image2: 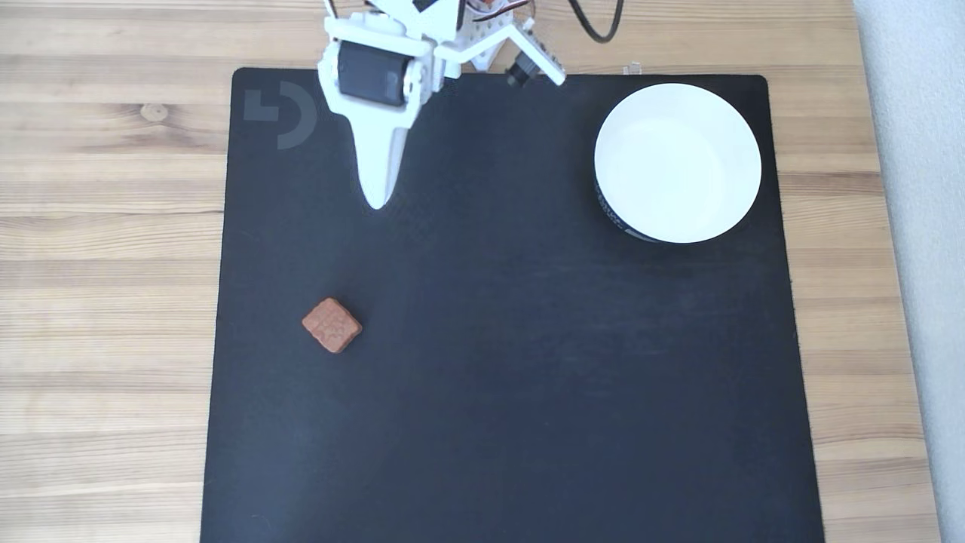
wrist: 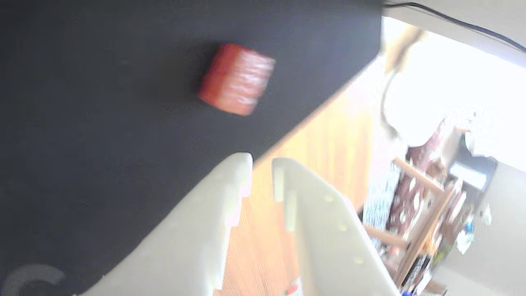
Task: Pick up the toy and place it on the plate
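The toy point(image2: 332, 325), a small reddish-brown square with a textured top, lies flat on the left part of the black mat, alone. It appears blurred in the wrist view point(wrist: 237, 79), ahead of the fingertips and a little left of them. My white gripper point(image2: 375, 202) hangs above the mat's back left area, well short of the toy; its fingers stand almost together with nothing between them, as the wrist view point(wrist: 262, 161) shows. The plate point(image2: 677, 162), a round white dish with a dark outer side, stands empty at the mat's back right.
A black mat point(image2: 513, 392) covers the middle of a wooden table point(image2: 105, 249); a grey logo point(image2: 290, 113) marks its back left corner. The arm's base and cables point(image2: 595, 23) sit at the back edge. A grey strip point(image2: 920, 226) runs along the right.
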